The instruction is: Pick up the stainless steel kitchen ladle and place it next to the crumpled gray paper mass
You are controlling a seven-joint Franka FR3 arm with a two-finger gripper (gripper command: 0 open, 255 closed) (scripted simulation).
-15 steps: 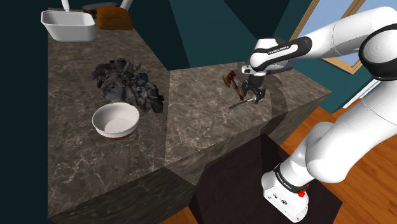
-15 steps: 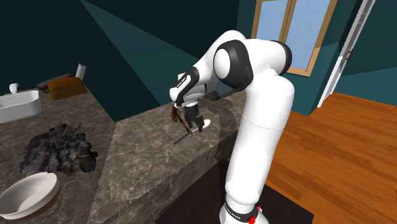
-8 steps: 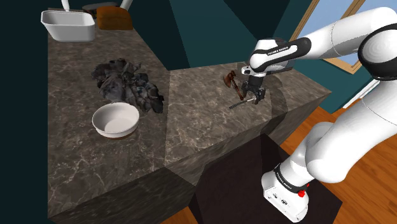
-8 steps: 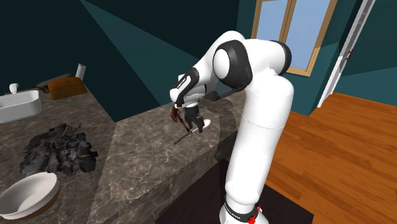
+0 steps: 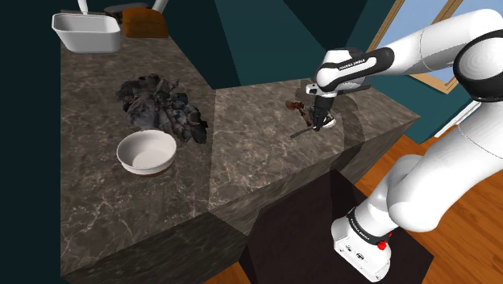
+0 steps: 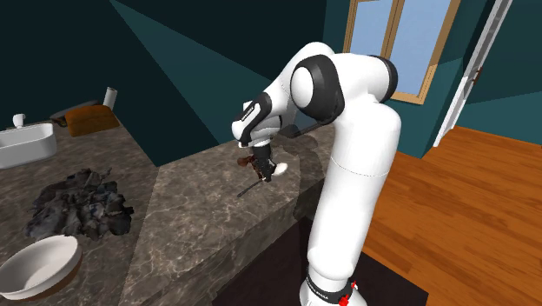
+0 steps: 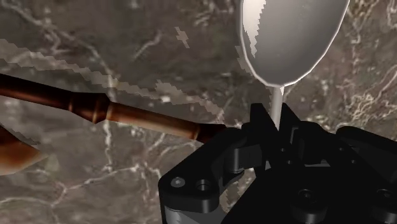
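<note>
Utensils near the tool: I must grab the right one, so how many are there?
2. A silvery ladle is clasped by the tool; a brown wooden-handled utensil is right beside it, above the marbled counter. Others may be hidden beneath the arm.

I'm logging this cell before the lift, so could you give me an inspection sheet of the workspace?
Surface: dark marbled countertop.
Job's things: ladle on the countertop; crumpled gray paper mass well off toward the shoulder view's left.
Clutter: brown wooden-handled tool beside the ladle; white bowl; white tub; brown item.
Grippers: claw shut on the ladle's handle.
Cables: nothing seen.
Surroundings: teal walls, wood floor, window.
</note>
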